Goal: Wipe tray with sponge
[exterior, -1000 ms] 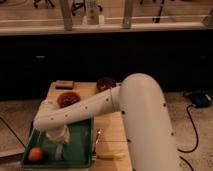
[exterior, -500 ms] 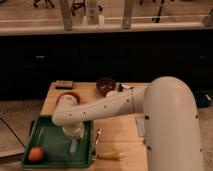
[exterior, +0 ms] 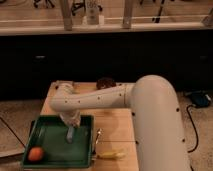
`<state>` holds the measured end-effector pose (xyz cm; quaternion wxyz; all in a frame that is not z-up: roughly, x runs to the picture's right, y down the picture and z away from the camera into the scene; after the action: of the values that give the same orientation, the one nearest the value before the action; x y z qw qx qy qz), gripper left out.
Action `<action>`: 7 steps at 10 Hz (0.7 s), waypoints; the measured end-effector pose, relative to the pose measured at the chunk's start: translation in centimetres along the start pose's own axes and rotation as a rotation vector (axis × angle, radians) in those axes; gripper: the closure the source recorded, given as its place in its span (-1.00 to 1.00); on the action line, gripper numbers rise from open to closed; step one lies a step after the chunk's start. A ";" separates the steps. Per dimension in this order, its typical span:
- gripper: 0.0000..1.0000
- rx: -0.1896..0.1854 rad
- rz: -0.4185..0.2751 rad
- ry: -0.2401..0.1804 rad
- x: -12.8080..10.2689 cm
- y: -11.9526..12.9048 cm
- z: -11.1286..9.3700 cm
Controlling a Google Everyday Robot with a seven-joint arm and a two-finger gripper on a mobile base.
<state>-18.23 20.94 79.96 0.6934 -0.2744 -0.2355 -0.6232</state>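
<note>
One orange (exterior: pixel 35 154) in tray (exterior: pixel 50 137) corner; end effector (exterior: pixel 70 135) above tray's back part; banana (exterior: pixel 111 155) alongside

Gripper (exterior: pixel 70 134) over tray's back part; fruit (exterior: pixel 35 154) in near-left corner; banana (exterior: pixel 111 155) right of tray

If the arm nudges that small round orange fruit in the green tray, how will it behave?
The round orange fruit would probably roll, being ball-shaped on the smooth green plastic tray. The tray's raised rim should likely stop it. The gripper is at the tray's back part, apart from the fruit.
</note>
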 end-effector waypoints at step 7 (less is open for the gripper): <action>0.92 0.007 -0.151 -0.114 -7.9 -3.3 0.5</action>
<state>-22.44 26.89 75.35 0.6307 -0.2887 -0.2968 -0.6563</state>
